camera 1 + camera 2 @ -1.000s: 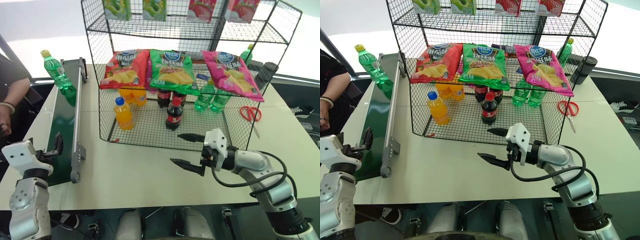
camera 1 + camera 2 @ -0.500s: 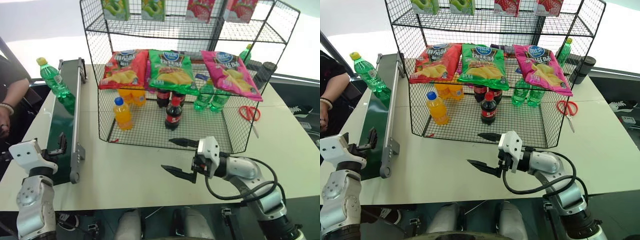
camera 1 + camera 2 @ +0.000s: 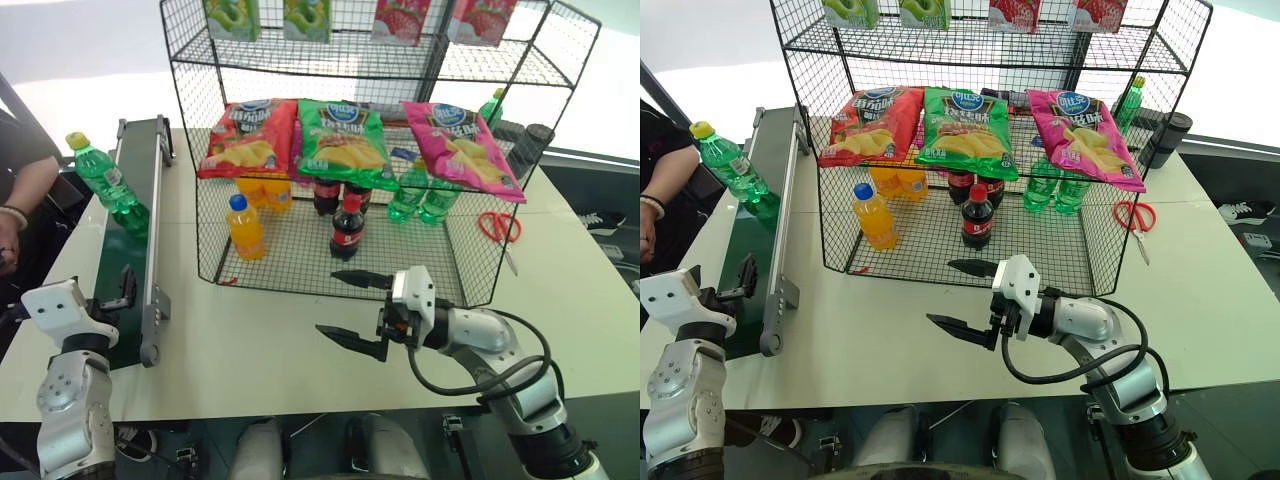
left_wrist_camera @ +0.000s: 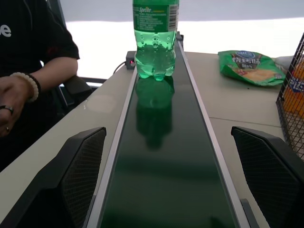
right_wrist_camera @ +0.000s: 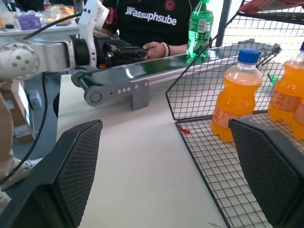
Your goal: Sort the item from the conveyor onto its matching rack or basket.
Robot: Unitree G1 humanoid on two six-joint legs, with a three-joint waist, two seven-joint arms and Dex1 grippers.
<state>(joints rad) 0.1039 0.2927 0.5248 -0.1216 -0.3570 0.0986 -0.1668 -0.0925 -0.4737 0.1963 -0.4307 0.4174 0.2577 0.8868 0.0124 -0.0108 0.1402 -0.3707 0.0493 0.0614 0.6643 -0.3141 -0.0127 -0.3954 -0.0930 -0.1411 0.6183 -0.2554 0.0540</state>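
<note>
Your left pincer [image 3: 126, 286] gapes wide at the conveyor's [image 3: 128, 250] near end. The green bottle [image 3: 103, 180] stands upright around the conveyor's middle, about ten o'clock, cap up. Your left wrist view reveals a chip bag [image 4: 250, 67] lying on the counter [image 3: 270, 345]. Right pincer [image 3: 353, 308] wide, empty, before the rack [image 3: 380, 60].

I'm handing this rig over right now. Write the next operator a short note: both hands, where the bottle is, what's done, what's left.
Left hand: open, empty, at the near end of the conveyor.
Right hand: open, empty, over the table in front of the rack.
Green bottle: upright on the belt, around the middle, beside a person's arm.
Done: nothing sorted yet.
Left: grasp the bottle, then put it in the rack, probably by the green bottles on the bottom tier.
</note>
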